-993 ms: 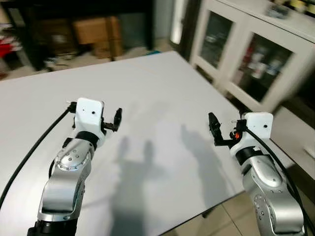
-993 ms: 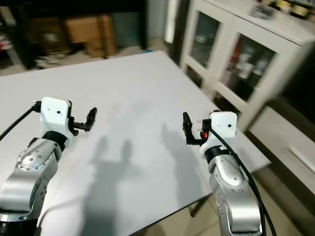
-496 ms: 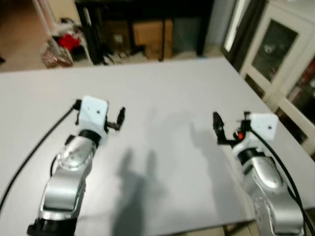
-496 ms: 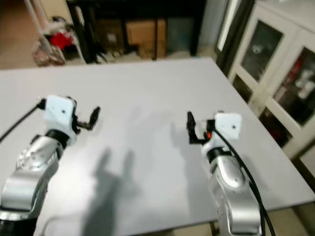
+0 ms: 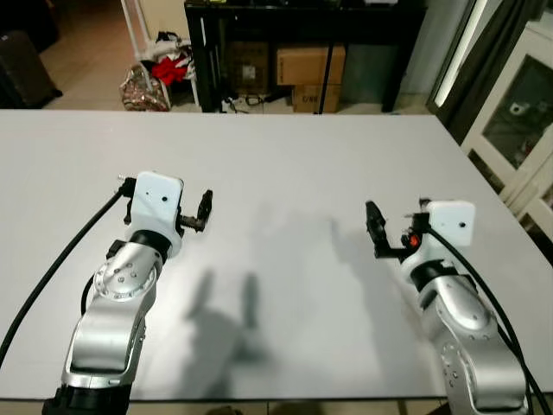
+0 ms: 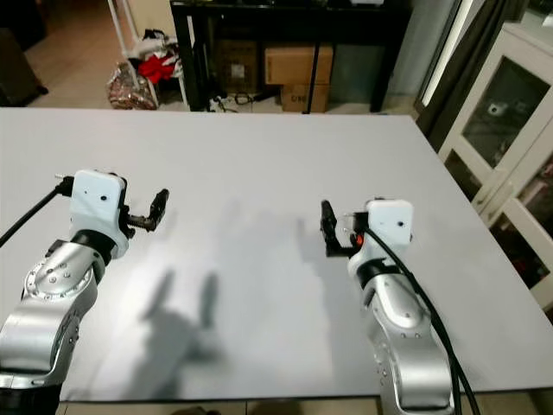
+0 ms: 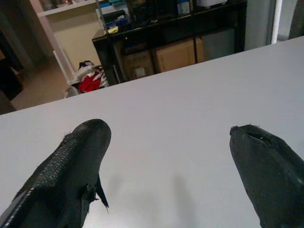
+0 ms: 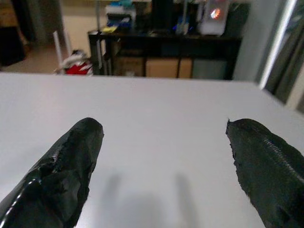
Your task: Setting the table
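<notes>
A bare white table (image 5: 276, 164) stretches out in front of me, with no dishes or cutlery on the part I see. My left gripper (image 5: 205, 210) hovers well above its near left part, open and holding nothing. My right gripper (image 5: 374, 232) hovers over the near right part, open as well, with nothing between its fingers. In the left wrist view the two black fingertips (image 7: 80, 156) stand wide apart over the white tabletop (image 7: 180, 123). The right wrist view shows its fingertips (image 8: 71, 156) spread the same way above the tabletop (image 8: 156, 123).
Beyond the table's far edge stands a black shelf unit (image 5: 302, 43) with cardboard boxes (image 5: 309, 67) under it. A pile of red and white things (image 5: 160, 73) lies on the floor at the back left. A white glass-door cabinet (image 5: 518, 112) stands to the right.
The camera has swung left, so the table now lies square in view and the cabinet has slid to the right edge. Both grippers keep the same open pose.
</notes>
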Robot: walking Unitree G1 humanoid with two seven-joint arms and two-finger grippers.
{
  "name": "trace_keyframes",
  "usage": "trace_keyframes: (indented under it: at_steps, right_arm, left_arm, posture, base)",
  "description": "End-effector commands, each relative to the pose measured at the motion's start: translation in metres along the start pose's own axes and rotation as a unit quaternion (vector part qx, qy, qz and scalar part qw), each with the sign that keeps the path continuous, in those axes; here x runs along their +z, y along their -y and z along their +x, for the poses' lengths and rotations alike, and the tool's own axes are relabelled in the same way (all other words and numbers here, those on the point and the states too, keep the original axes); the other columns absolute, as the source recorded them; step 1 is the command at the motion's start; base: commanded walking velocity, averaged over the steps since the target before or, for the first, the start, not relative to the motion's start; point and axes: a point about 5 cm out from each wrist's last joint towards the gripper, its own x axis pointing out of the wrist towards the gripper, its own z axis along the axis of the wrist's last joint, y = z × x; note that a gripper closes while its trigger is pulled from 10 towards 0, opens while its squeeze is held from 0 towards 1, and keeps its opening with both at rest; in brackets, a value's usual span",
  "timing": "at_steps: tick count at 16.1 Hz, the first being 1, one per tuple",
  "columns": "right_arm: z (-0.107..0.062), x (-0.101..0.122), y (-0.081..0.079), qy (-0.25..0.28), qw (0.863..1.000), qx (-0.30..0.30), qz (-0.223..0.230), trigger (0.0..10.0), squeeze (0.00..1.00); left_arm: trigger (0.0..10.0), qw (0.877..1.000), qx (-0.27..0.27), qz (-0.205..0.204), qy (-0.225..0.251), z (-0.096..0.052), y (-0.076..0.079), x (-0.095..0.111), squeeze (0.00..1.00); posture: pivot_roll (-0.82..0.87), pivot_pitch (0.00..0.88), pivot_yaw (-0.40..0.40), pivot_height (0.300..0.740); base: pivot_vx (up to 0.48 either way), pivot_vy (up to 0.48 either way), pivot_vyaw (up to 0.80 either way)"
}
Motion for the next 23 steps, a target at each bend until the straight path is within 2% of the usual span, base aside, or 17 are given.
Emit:
trace_keyframes:
  at_steps: [1,5,9,12,20,23]
  right_arm:
    - [0.002,0.000,0.005,0.003,1.000,-0.014,-0.005,10.0,1.00]
    - [0.003,0.001,0.001,0.004,1.000,0.018,0.004,10.0,1.00]
    - [0.003,0.002,-0.002,0.007,1.000,0.020,0.012,10.0,1.00]
    - [0.002,0.001,-0.003,0.007,1.000,0.021,0.011,10.0,1.00]
    - [0.000,0.001,-0.006,0.009,1.000,0.022,0.006,10.0,1.00]
    - [0.001,0.000,-0.007,0.009,1.000,0.023,0.005,10.0,1.00]
  left_arm:
    - [10.0,1.000,0.000,0.004,0.003,-0.001,0.001,0.002,0.00]
    - [10.0,1.000,0.000,0.004,0.006,-0.001,0.004,0.003,0.00]
    - [10.0,1.000,-0.003,0.004,0.007,0.001,0.004,0.004,0.00]
    - [10.0,1.000,-0.011,0.005,0.007,0.003,0.005,0.005,0.00]
    - [10.0,1.000,-0.018,0.006,0.004,0.001,0.005,0.003,0.00]
    - [10.0,1.000,-0.015,0.005,-0.002,-0.002,0.005,-0.001,0.00]
  posture:
    - [-0.03,0.000,-0.017,0.740]
    - [-0.03,0.000,-0.025,0.740]
    - [-0.03,0.000,-0.013,0.740]
    - [-0.03,0.000,-0.006,0.740]
    - [-0.03,0.000,-0.004,0.740]
    - [-0.03,0.000,-0.011,0.740]
  base:
    - [0.000,0.266,0.00]
    - [0.000,0.287,0.00]
    - [0.000,0.292,0.74]
    - [0.000,0.287,0.00]
    - [0.000,0.292,0.77]
    - [0.000,0.290,0.00]
